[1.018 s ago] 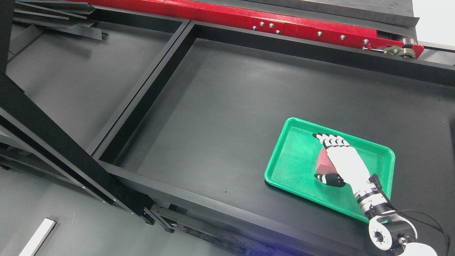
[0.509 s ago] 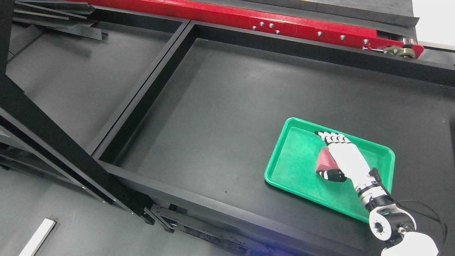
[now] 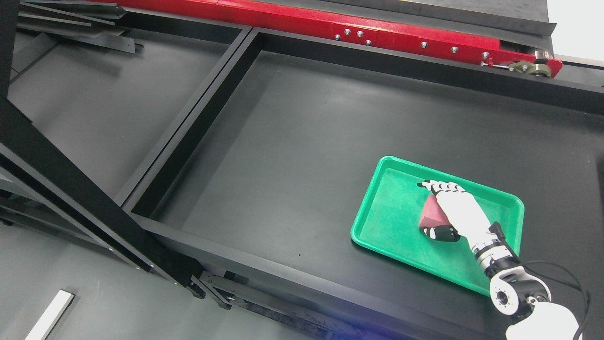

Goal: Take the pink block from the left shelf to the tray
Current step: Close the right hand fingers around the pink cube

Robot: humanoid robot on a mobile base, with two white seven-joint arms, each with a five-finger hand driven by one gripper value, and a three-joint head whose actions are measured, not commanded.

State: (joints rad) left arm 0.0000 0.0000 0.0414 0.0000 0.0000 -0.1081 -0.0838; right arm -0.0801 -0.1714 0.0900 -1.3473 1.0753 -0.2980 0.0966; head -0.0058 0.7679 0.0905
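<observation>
Head view: right white robot hand [image 3: 457,212] over green plastic tray [image 3: 391,222] at scene right, fingers [image 3: 441,186] and thumb on either side of pink block [image 3: 430,216], block low inside tray on black shelf surface [image 3: 302,156].

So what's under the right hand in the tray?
A pink block shows beneath the right hand, inside the green tray. The hand covers its right part, and contact with the tray floor can't be confirmed.
</observation>
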